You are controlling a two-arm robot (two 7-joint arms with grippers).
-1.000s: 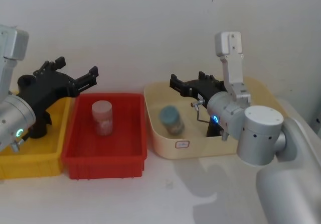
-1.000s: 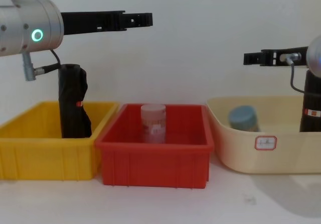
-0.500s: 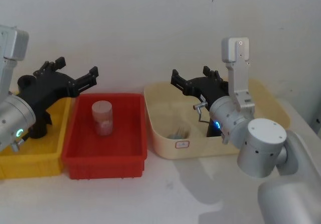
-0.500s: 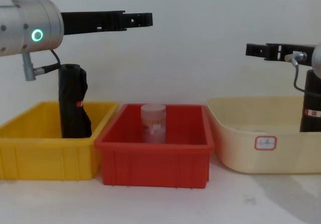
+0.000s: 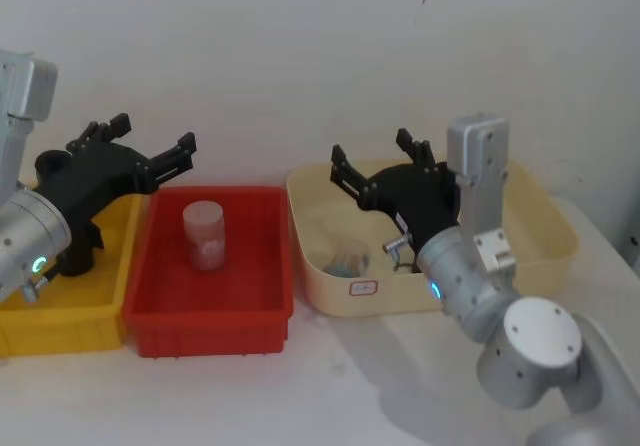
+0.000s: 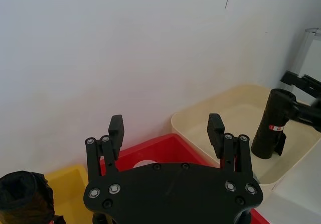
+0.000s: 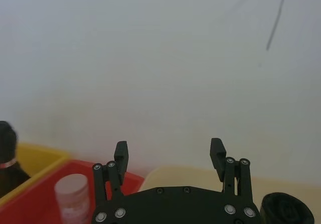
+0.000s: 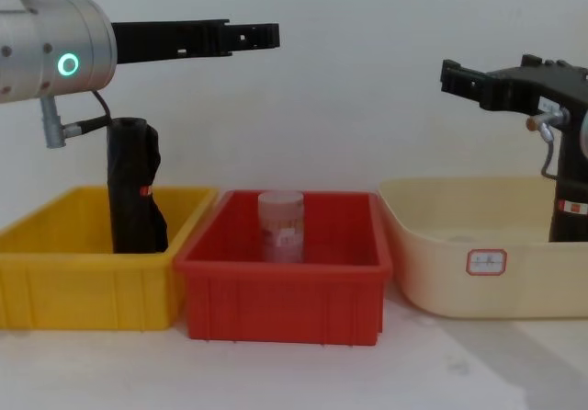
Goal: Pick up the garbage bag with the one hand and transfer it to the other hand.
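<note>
I see a white surface point(image 5: 340, 386) before a white wall, three bins, my left gripper point(image 5: 150, 151) and right gripper point(image 5: 375, 161) fingers apart, holding nothing.

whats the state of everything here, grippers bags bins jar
left gripper: open, empty, raised over the red bin
right gripper: open, empty, raised over the cream bin
garbage bag: upright in the cream bin, not gripped
lumpy black roll: upright in the yellow bin, not gripped
jar: upright in the red bin
</note>
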